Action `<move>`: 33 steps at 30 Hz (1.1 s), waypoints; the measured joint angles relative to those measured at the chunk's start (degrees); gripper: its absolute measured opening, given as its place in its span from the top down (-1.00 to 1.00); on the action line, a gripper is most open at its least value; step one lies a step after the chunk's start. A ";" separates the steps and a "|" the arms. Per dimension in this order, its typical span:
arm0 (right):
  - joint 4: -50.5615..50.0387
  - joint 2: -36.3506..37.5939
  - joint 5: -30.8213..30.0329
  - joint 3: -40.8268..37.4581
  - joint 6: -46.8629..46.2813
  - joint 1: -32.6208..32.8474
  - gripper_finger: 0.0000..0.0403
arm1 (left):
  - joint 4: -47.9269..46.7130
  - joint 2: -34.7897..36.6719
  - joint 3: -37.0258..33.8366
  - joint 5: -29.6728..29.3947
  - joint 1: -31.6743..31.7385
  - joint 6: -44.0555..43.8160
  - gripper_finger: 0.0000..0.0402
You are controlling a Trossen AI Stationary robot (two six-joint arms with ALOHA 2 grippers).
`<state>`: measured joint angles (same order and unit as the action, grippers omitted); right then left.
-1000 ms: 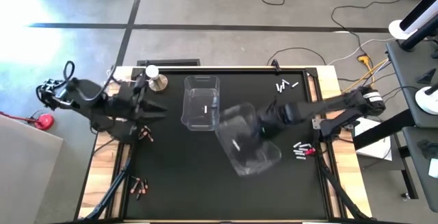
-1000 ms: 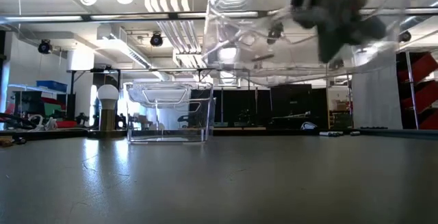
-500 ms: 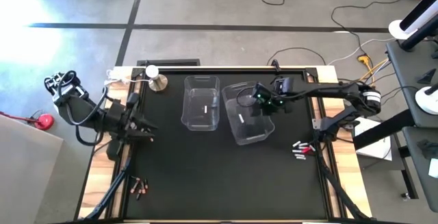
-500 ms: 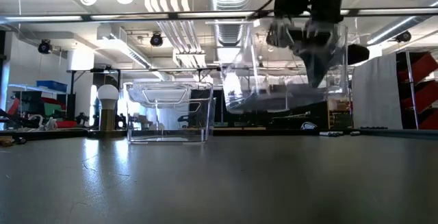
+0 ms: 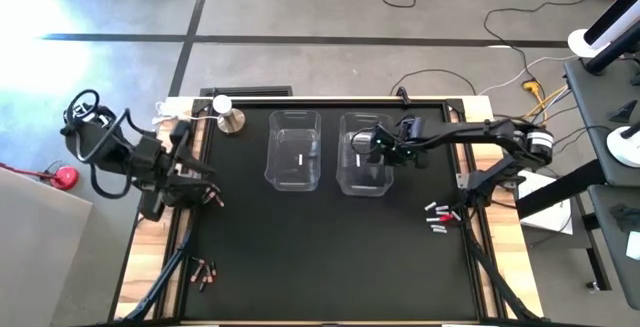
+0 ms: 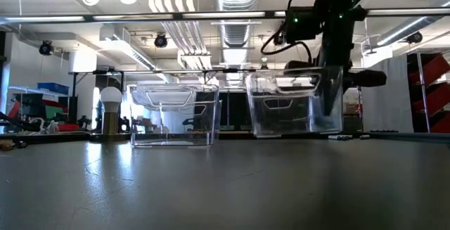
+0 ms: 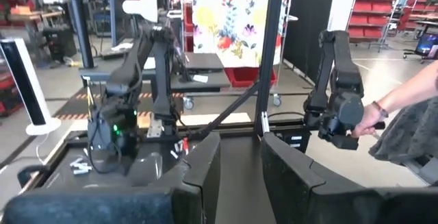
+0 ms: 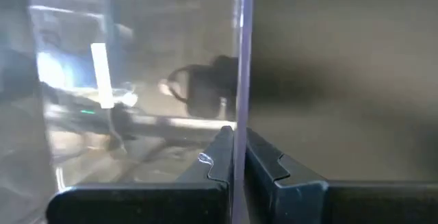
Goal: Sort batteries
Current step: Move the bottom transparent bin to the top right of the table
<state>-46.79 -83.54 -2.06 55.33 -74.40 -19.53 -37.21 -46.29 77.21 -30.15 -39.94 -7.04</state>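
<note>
Two clear plastic bins stand side by side at mid-table: the left bin and the right bin. Each holds one white battery. My right gripper is shut on the right bin. Loose white batteries lie near the table's right edge. Copper batteries lie near the near-left corner, with more beside my left gripper, which is open at the left edge. My right gripper holds the right bin by its right-hand wall, near the top rim. One finger is inside the bin and one outside, coming slanting down from the table's right. The bin is upright; whether its bottom rests on the table I cannot tell.
A small white-topped stand sits at the far-left corner. A small red bit lies among the white batteries. The black mat's near half is mostly bare. A person's arm shows beyond the table.
My right gripper has carried the right bin from mid-air over the table's middle toward the far edge. It has turned the bin from tilted to upright and lowered it beside the left bin. My left arm has drawn back toward the table's left edge.
</note>
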 joint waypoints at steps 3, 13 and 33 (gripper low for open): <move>-0.59 -1.20 -1.18 -0.02 -0.14 -0.02 0.94 | 0.94 0.44 0.02 0.05 0.00 0.10 0.57; -0.47 -4.44 -5.91 0.73 4.64 -0.06 0.80 | 0.98 1.09 0.01 0.76 0.02 0.42 0.57; -0.68 -6.19 -7.14 1.73 15.96 -4.58 0.63 | 1.16 0.69 0.02 -2.23 0.02 0.60 0.57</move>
<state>-47.47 -89.73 -9.20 57.06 -58.43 -24.11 -36.05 -45.60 77.23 -32.38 -39.92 -6.44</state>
